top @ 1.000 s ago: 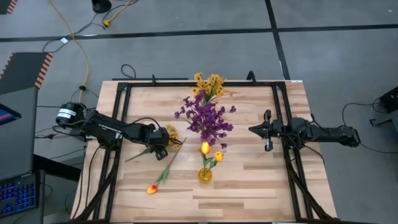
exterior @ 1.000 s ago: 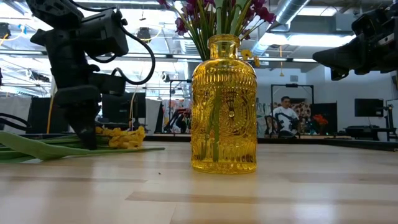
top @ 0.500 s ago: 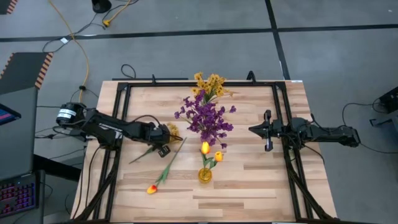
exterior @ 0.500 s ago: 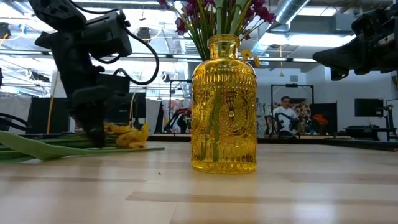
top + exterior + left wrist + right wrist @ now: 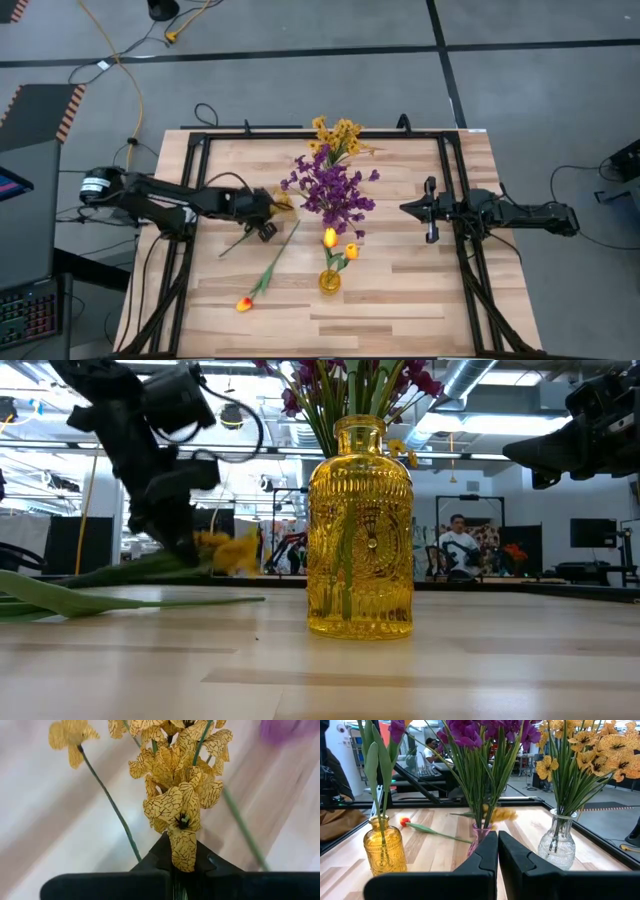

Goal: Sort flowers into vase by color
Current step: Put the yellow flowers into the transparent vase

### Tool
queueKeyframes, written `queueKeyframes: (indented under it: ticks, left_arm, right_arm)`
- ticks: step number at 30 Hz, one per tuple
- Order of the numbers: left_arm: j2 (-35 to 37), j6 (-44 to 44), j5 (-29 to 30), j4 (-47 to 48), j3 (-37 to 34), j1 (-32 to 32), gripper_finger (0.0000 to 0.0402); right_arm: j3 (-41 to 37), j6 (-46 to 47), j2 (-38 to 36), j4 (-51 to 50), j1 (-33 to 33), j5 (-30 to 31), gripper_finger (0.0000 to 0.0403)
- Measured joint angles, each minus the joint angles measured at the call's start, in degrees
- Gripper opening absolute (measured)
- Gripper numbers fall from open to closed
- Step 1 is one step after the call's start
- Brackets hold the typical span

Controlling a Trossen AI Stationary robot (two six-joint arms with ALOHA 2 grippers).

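My left gripper (image 5: 268, 212) is shut on a flower with small yellow clustered blooms (image 5: 180, 790), held above the table's left half. Its green stem (image 5: 238, 240) slopes back down toward the wood. An orange-yellow tulip (image 5: 262, 278) lies flat on the table near the front. A yellow glass vase (image 5: 329, 281) holds two tulips. Purple flowers (image 5: 330, 190) stand in a pinkish vase (image 5: 480, 837). More yellow clustered flowers (image 5: 336, 133) stand in a clear vase (image 5: 560, 844). My right gripper (image 5: 428, 210) waits shut at the table's right side. My left gripper pinches the yellow clustered flower between its two fingers at the base of the bloom cluster (image 5: 183, 856); the lowest bloom covers the stem there. The fingers (image 5: 185, 545) slant down from the table's left. The bloom end (image 5: 230, 550) is lifted clear and the stem trails lower behind.
A black metal frame (image 5: 200, 170) runs around the tabletop's edges. The three vases stand in a line down the table's middle. Bare wood lies at the front right (image 5: 410, 300).
My left gripper has risen and moved toward the table's right and far edges, toward the vases, taking the yellow clustered flower along. The bloom end, which lay on the wood, is now lifted clear, and the stem has swung to a steeper slant.
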State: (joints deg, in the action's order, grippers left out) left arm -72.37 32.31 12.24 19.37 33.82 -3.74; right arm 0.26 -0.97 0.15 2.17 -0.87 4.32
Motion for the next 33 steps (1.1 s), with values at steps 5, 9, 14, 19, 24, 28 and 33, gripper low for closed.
queueKeyframes:
  ticks: [5, 9, 14, 19, 24, 28, 33]
  left_arm:
    - [9.09, -2.20, 5.26, -2.26, 0.00, -2.41, 0.0001]
    - [15.34, -6.31, 9.49, -8.35, 0.00, -3.80, 0.0000]
    - [19.09, -12.20, 12.84, -17.83, 0.00, -5.02, 0.0000]
    - [18.94, -16.76, 12.93, -30.85, -2.53, -6.50, 0.0000]
    - [18.84, -18.36, 9.80, -50.88, -11.04, -9.78, 0.0000]
    - [18.74, -20.76, 3.97, -68.44, -17.16, -12.92, 0.0000]
    - [17.90, -22.13, 0.69, -83.75, -22.67, -15.62, 0.0000]
  right_arm:
    - [0.00, 0.00, 0.00, -0.01, 0.00, -0.02, 0.0043]
    - [0.00, 0.00, 0.00, 0.00, 0.00, 0.00, 0.0043]
    - [0.00, -0.02, 0.00, -0.02, -0.02, -0.02, 0.0043]
    - [0.02, -0.02, 0.02, 0.00, 0.00, -0.02, 0.0043]
    - [0.00, -0.02, 0.01, 0.00, 0.00, -0.02, 0.0043]
    - [0.02, 0.00, 0.00, 0.00, 0.00, -0.02, 0.0043]
    - [0.01, -0.02, 0.01, -0.01, -0.02, -0.02, 0.0043]
